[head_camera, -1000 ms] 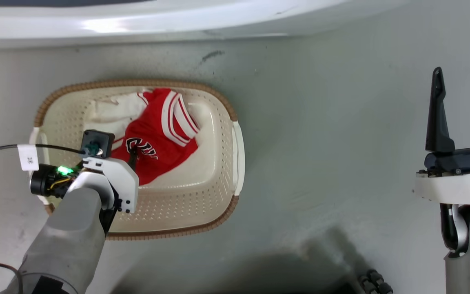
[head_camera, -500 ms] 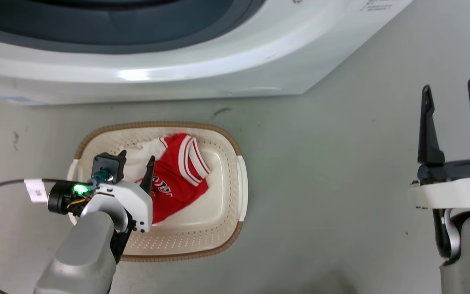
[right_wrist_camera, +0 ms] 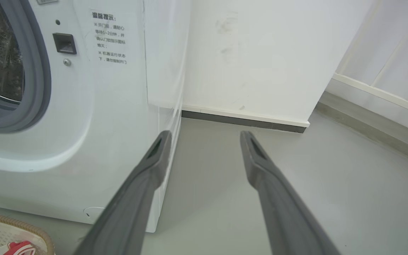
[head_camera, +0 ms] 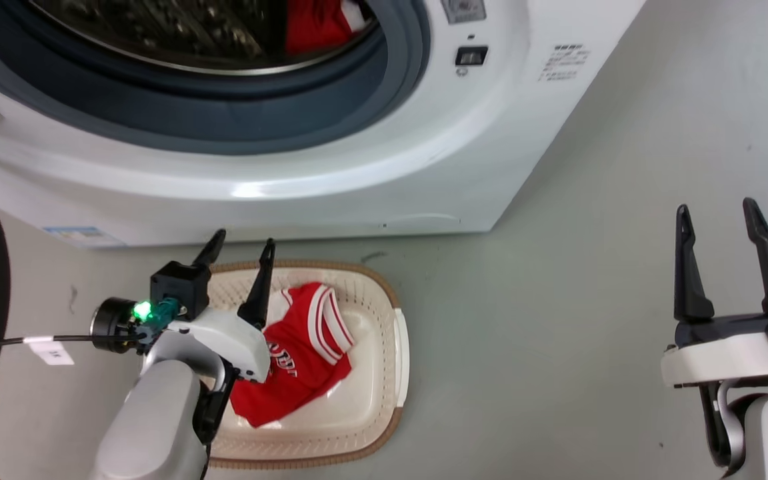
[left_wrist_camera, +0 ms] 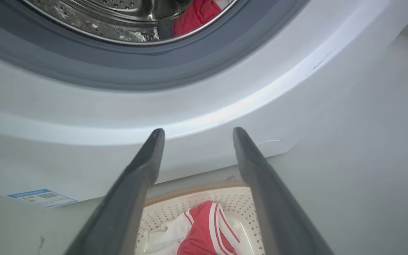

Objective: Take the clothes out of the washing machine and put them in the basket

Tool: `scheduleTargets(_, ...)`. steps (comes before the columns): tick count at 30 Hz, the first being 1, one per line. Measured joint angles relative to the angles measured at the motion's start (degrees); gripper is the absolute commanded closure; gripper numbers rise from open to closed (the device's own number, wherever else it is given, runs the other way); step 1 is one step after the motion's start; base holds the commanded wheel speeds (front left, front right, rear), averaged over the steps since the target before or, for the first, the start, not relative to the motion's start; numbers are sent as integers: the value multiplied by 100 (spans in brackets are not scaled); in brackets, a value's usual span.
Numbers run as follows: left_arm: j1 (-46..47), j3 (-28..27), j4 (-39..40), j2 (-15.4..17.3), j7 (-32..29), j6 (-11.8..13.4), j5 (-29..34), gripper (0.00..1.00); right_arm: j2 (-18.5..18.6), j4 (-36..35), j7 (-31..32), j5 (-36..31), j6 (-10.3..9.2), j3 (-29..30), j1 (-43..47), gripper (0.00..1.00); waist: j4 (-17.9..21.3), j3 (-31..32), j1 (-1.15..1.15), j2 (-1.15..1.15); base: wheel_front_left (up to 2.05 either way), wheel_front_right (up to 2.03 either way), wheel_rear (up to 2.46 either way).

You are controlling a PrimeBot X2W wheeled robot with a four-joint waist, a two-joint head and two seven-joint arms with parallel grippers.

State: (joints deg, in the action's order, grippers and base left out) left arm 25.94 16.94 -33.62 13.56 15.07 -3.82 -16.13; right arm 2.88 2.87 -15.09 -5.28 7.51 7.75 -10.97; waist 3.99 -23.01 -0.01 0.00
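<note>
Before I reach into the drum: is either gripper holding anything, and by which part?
Nothing is held. The left gripper is open and empty above the basket; the right gripper is open and empty too.

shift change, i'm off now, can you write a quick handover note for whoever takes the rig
Left gripper: open, empty, over the basket, fingers pointing toward the washing machine.
Right gripper: open, empty, off to the side over the floor.
Done: a red garment and a white cloth lie in the basket, on the floor in front of the machine.
Left: another red piece is in the drum, porthole open. Fetch it and check for more.
</note>
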Motion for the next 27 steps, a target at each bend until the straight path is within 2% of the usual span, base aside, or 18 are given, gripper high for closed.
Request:
scheduleTargets(6, -78, -243, 482, 33, 0, -148, 193, 0, -3, 37, 0, 49, 0, -103, 86, 0, 96, 347, -1, 0, 0, 0, 0)
scheduleTargets(14, 656, -256, 361, 497, -47, -285, 281, 0, -1, -4, 0, 293, 0, -307, 81, 0, 428, 196, 0, 0, 0, 0, 0)
scheduleTargets(19, 1618, -44, 212, 880, -650, -345, 220, 0, 0, -29, 0, 486, 0, -381, 69, 0, 653, -117, 0, 0, 0, 0, 0)
scheduleTargets(27, 3476, 517, -229, 1521, -1718, -358, -229, 0, 4, -135, 0, 788, 0, -644, -113, 0, 1049, -858, 1, 0, 0, 0, 0)
